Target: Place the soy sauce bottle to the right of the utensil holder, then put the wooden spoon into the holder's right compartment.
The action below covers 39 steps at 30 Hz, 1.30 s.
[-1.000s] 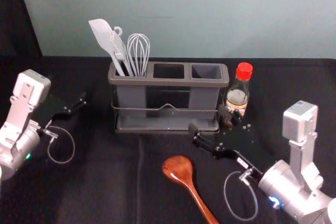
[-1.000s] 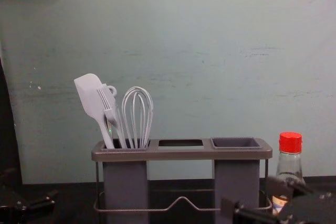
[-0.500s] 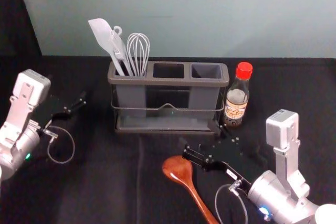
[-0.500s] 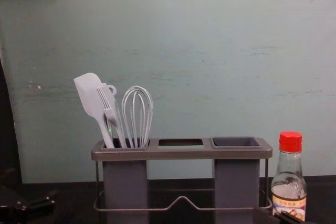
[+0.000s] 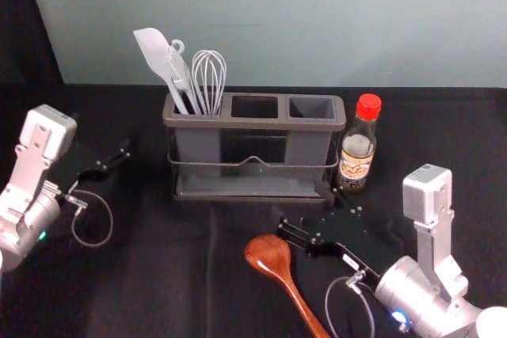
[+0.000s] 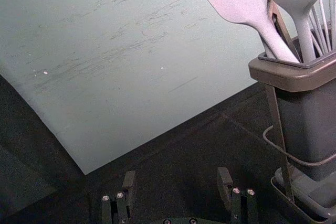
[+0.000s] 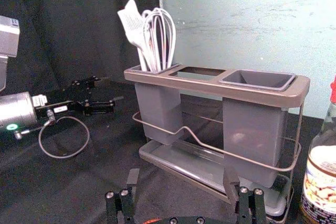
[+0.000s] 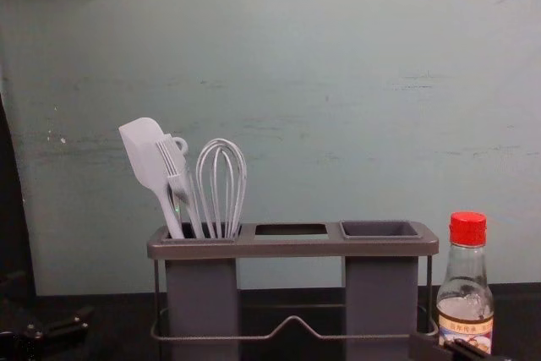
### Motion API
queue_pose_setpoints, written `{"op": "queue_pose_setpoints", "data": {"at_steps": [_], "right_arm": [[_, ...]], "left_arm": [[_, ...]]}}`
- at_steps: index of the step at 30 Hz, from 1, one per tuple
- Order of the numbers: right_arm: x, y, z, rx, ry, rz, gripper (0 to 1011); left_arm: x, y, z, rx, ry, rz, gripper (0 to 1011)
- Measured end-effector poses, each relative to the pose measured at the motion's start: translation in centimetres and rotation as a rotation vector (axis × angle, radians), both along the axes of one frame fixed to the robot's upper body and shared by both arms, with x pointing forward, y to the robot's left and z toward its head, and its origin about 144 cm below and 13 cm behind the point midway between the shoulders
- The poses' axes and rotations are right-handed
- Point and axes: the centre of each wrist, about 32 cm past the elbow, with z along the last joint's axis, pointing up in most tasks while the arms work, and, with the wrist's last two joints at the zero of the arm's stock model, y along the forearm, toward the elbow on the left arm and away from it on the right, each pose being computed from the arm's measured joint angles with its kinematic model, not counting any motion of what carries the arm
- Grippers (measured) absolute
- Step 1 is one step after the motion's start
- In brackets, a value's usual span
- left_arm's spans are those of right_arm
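The wooden spoon (image 5: pixel 268 252) lies in the lower middle of the head view, its handle going down to the bottom edge. It should be light and stiff, and I think the smooth, rounded wood may turn or slip in a grasp. A good place to hold is the neck or upper handle, so that the handle can go down first into the right compartment (image 5: pixel 312 107).

The right gripper (image 7: pixel 182 177), right of the spoon's bowl in the head view, has its fingers spread, holding nothing. The left gripper (image 6: pixel 177 177), at the left edge, is idle, also spread.

The soy sauce bottle (image 5: pixel 356 152) stands upright just beside the utensil holder (image 5: pixel 253 123), at centre right; this part seems done. Being glass, it must not be knocked by the arm. The holder's rim also stands in the way, so the spoon needs a high lift. The whisk (image 5: pixel 210 77), at upper left, is away from this path.
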Motion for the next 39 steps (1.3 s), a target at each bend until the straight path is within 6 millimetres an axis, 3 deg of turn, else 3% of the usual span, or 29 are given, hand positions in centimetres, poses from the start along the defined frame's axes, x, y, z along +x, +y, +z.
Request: {"op": "queue_pose_setpoints", "data": {"at_steps": [9, 16, 39], "right_arm": [[0.0, 0.4, 0.4, -0.06, 0.006, 0.002, 1004], [-0.6, 1.9, 2.1, -0.223, 0.05, 0.002, 1004], [-0.2, 5.6, 6.9, -0.429, 0.305, -0.063, 1004]], "left_arm": [[0.0, 0.0, 0.0, 0.0, 0.0, 0.0, 1000], [0.0, 0.0, 0.0, 0.0, 0.0, 0.0, 1000], [0.0, 0.0, 0.0, 0.0, 0.0, 0.0, 1000]]}}
